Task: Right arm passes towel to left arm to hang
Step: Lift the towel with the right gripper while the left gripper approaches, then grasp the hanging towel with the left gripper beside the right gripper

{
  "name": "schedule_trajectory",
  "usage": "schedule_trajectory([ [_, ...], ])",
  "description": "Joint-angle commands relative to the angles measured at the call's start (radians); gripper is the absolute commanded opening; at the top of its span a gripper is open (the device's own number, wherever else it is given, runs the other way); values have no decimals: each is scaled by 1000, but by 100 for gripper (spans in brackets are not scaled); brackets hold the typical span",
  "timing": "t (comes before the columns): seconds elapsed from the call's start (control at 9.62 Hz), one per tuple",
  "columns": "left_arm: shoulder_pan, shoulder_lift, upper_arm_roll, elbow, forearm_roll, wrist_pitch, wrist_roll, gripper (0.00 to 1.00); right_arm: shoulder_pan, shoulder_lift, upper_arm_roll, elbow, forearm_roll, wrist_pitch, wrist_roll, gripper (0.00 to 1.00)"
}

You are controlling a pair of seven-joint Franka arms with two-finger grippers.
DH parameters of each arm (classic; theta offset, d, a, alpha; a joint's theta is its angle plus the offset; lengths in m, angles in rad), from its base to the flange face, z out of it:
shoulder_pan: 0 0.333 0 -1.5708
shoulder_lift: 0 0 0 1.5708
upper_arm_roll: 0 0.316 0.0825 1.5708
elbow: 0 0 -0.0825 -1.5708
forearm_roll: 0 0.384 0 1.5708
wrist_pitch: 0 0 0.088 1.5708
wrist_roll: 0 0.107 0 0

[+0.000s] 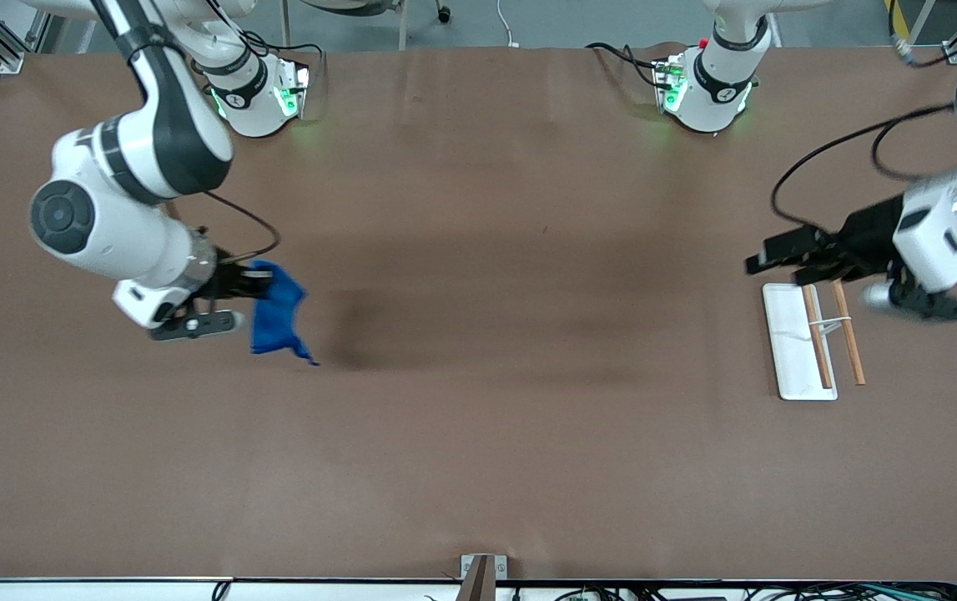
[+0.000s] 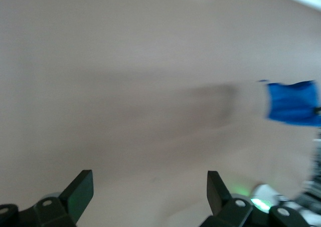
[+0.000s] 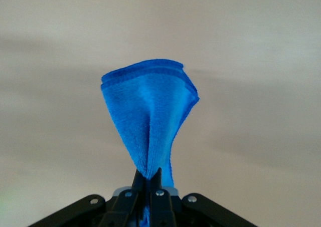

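One towel (image 1: 274, 313), pinched in closed right gripper (image 1: 254, 282) fingers over surface (image 1: 478, 417). One rack (image 1: 812, 338), under left gripper (image 1: 766, 255); fingers open, empty.

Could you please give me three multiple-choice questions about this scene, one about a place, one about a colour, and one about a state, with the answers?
1. Where does the white rack stand?
A. toward the left arm's end of the table
B. toward the right arm's end of the table
C. in the middle of the table

2. What colour is the towel?
A. red
B. blue
C. yellow

3. What is the state of the right end effector?
A. open and holding nothing
B. resting flat on the table
C. shut on the towel

Answers:
1. A, because the rack sits just under the left end effector, at that arm's end of the table.
2. B, because the cloth is bright blue in all three views.
3. C, because the right wrist view shows the fingers pinched on the towel, which hangs off the table.
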Motion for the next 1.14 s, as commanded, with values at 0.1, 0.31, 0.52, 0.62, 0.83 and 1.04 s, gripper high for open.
schedule_trajectory([
  [0.1,11,149,-4,-10,-301,32,223,100,88,25,9,25,354,105,11,0],
  [0.31,5,219,-7,-64,-590,29,394,100,161,37,11,25,575,166,11,0],
  [0.52,-6,263,-51,-104,-800,22,433,95,224,39,33,30,785,301,11,0],
  [0.62,-3,292,-82,-114,-866,22,456,94,244,48,58,48,854,364,11,0],
  [0.83,2,341,-147,-157,-950,17,541,89,280,72,63,106,1001,372,11,0],
  [1.04,0,383,-174,-213,-1064,-56,562,82,304,97,63,166,1152,374,11,0],
])
